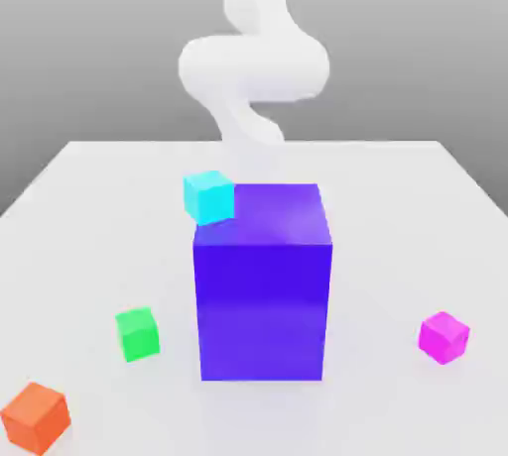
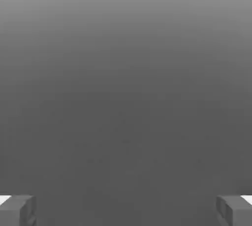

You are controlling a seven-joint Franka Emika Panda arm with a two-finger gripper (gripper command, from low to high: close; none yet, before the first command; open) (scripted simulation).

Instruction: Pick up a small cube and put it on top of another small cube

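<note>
At the exterior view's left, the green cube (image 1: 138,334) sat on the table (image 1: 397,186); the big blue block (image 1: 262,310) stood mid-table; rightmost lay the magenta cube (image 1: 444,337). The gripper's (image 2: 126,211) jaws were spread wide, released.

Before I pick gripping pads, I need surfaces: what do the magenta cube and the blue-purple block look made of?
Magenta cube: possibly matte plastic; flat, even colour, no grain.
Blue-purple block: perhaps smooth, slightly glossy plastic; a soft pale sheen crosses its top.
</note>
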